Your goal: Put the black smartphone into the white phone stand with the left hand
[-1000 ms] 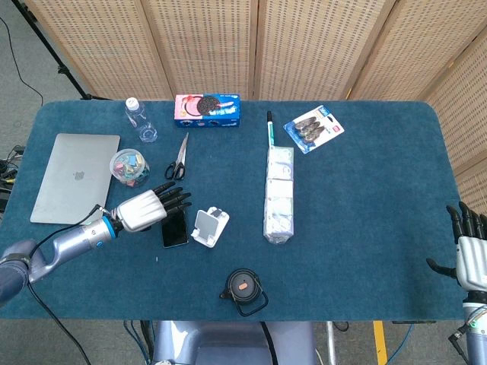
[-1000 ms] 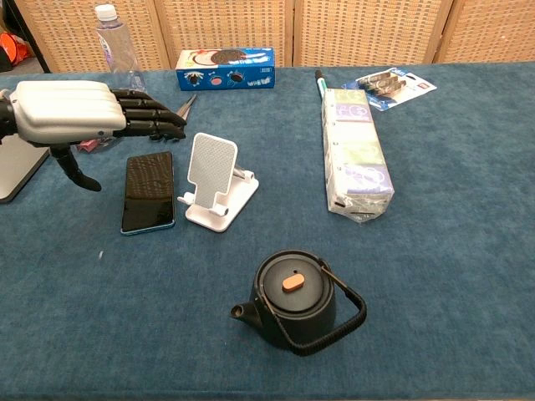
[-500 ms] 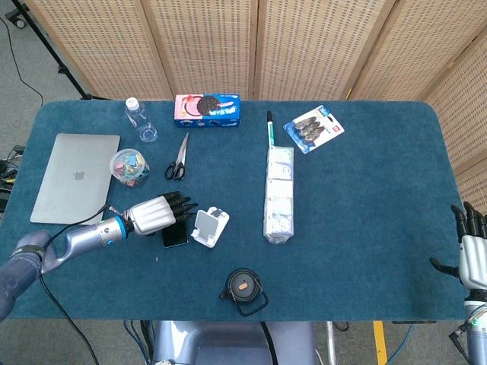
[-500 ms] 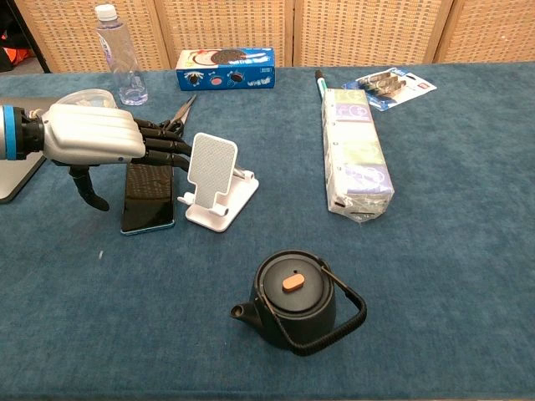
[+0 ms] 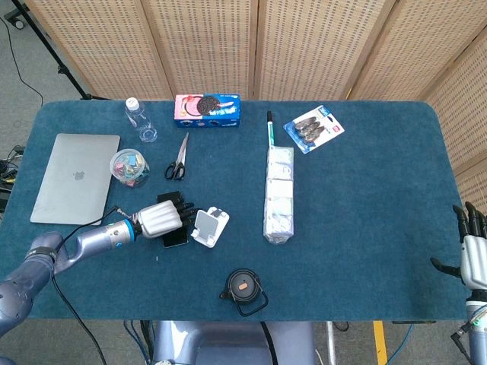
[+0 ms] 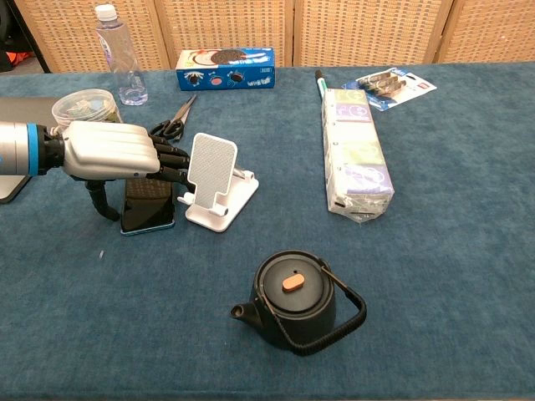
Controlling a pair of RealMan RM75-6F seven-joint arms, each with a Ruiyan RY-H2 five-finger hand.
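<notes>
Reaching over the black smartphone [image 6: 149, 214], the left hand [image 6: 109, 152] lies palm-down above it, its dark fingers [image 6: 171, 163] stretched forward and a little apart toward the white phone stand [image 6: 216, 181], the thumb hanging down at the phone's left edge; whether any part of the hand touches the phone cannot be told. The smartphone lies flat on the blue table [image 6: 435, 251], just left of the stand and mostly hidden under the hand in the head view. The stand sits upright with nothing in it. The right hand [image 5: 473, 255] shows only at the right edge of the head view, off the table, fingers pointing up and spread, holding nothing. Behind the left hand lie scissors [image 5: 178, 158], a clear tub of clips [image 5: 128, 166] and a grey laptop [image 5: 74, 177]; a black teapot [image 6: 297, 301] stands nearer the front.
</notes>
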